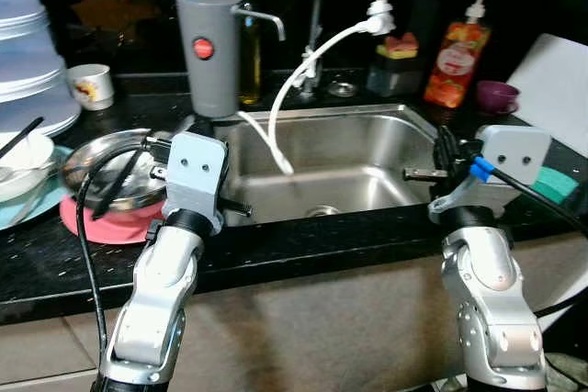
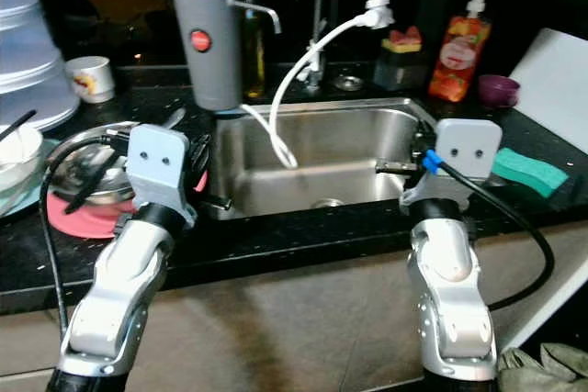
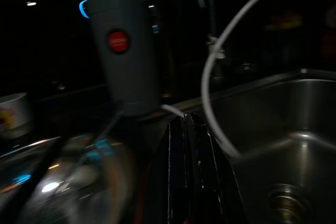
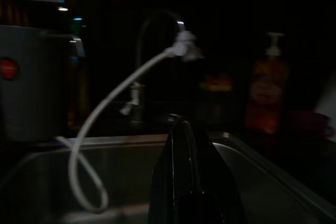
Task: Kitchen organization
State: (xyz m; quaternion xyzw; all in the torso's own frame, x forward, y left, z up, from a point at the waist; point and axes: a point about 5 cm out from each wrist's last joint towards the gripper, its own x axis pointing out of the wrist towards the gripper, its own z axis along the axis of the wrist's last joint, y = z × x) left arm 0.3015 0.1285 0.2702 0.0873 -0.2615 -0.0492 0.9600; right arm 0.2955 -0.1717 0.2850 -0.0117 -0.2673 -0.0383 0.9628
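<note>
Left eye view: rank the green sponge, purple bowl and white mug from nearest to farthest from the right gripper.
1. Green sponge, on the counter just right of the right gripper.
2. Purple bowl, behind it, back right.
3. White mug, far left across the sink.

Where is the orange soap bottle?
The orange soap bottle stands on the counter behind the sink's right corner, beside the purple bowl.

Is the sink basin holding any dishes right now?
No. The sink basin holds just the end of the white hose; the dishes sit on the counter to its left.
</note>
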